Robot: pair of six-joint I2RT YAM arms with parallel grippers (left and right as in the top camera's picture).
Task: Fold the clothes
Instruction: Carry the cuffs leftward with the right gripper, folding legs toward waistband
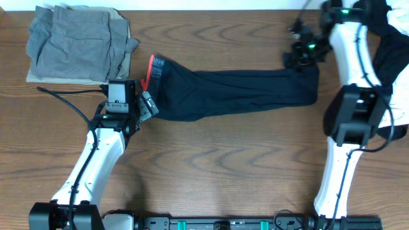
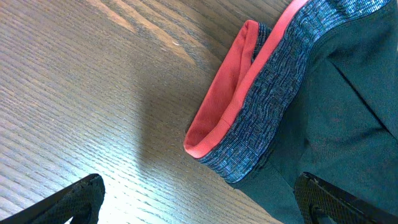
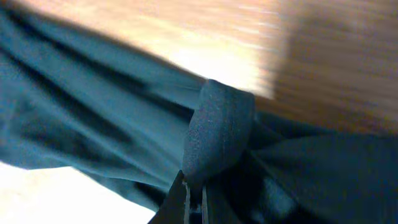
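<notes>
A long black garment (image 1: 236,92) lies stretched across the table, its heather-grey and coral-red edge band (image 1: 153,71) at the left end. My left gripper (image 1: 144,101) is open at that end; in the left wrist view the band (image 2: 249,112) lies ahead of the open fingers (image 2: 199,202), one finger over the black cloth, the other over bare wood. My right gripper (image 1: 299,56) is shut on the garment's right end; the right wrist view shows a pinched fold of black fabric (image 3: 217,130) in the jaws (image 3: 196,193).
Folded grey clothes (image 1: 80,45) are stacked at the back left corner. More dark and white fabric (image 1: 393,57) lies at the far right edge behind the right arm. Wood table (image 1: 223,160) stretches in front of the garment.
</notes>
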